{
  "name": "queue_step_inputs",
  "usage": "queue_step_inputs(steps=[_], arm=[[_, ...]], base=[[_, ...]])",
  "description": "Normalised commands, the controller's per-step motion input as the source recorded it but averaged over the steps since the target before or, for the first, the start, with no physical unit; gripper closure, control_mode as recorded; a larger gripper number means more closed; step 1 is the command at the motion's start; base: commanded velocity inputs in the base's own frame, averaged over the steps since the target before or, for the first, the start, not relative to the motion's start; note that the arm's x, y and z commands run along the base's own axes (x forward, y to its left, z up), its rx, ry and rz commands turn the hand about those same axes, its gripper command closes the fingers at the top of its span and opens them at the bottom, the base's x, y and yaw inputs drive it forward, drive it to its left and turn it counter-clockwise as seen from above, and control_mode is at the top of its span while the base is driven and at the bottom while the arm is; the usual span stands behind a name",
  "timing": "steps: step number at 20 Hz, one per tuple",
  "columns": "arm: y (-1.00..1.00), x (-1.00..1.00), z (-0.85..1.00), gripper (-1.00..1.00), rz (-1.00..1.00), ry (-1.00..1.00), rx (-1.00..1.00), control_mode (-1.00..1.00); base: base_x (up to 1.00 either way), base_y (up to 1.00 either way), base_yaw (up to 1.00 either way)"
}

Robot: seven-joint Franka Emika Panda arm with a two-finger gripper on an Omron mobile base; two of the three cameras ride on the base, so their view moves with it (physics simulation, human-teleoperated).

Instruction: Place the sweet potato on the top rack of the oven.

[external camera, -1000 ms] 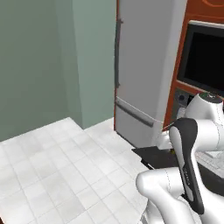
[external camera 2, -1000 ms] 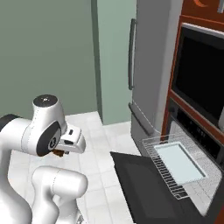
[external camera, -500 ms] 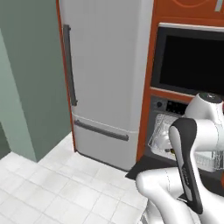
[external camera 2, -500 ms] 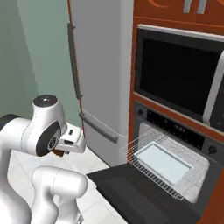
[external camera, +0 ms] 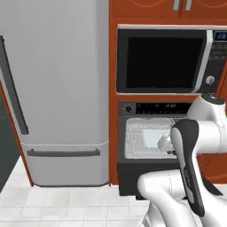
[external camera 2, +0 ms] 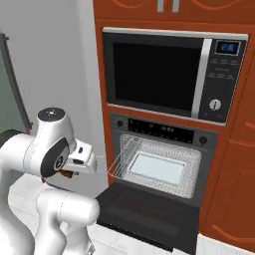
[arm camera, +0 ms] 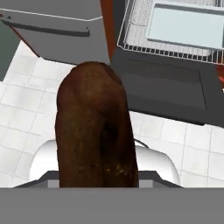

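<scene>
The sweet potato point(arm camera: 94, 127) is a dark brown oblong lump that looms large in the hand view; my gripper is shut on it, and its fingertips are hidden behind it. From the right base view a small brown bit of it point(external camera 2: 64, 174) pokes out under the gripper point(external camera 2: 69, 173), which is held close to the arm, left of the oven point(external camera 2: 159, 132) and short of it. The oven door point(external camera 2: 144, 209) lies open. The top rack point(external camera 2: 124, 158) point(external camera: 134, 144) point(arm camera: 135, 30) is pulled out and bears a pale tray point(external camera 2: 158, 168) point(arm camera: 188, 26).
A black-windowed microwave point(external camera 2: 159, 74) point(external camera: 164, 57) sits above the oven in orange-brown wood. The tall grey fridge point(external camera: 57, 88) point(arm camera: 52, 26) stands to the left. Wood cabinets point(external camera 2: 234, 189) flank the right. White tile floor point(arm camera: 26, 100) lies below the hand.
The whole scene has swung: the base has moved, so the oven and microwave now lie straight ahead and closer. The arm keeps its pose with the sweet potato held.
</scene>
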Motion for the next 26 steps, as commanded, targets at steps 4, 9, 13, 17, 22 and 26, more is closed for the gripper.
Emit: queue_step_inputs(steps=[4, 9, 13, 17, 22, 26], arm=[[0.0, 0.0, 0.0, 1.0, 0.0, 0.0, 0.0, 1.0], [0.0, 0.0, 0.0, 1.0, 0.0, 0.0, 0.0, 1.0], [0.0, 0.0, 0.0, 1.0, 0.0, 0.0, 0.0, 1.0], [0.0, 0.0, 0.0, 1.0, 0.0, 0.0, 0.0, 1.0], [0.0, 0.0, 0.0, 1.0, 0.0, 0.0, 0.0, 1.0], [-0.53, 0.18, -0.02, 1.0, 0.06, -0.03, 0.0, -1.0]], base=[[0.46, 0.82, -0.52], [0.66, 0.58, -0.21], [0.72, -0.22, 0.0], [0.83, -0.28, 0.0], [0.44, -0.02, 0.0], [0.0, 0.0, 0.0]])
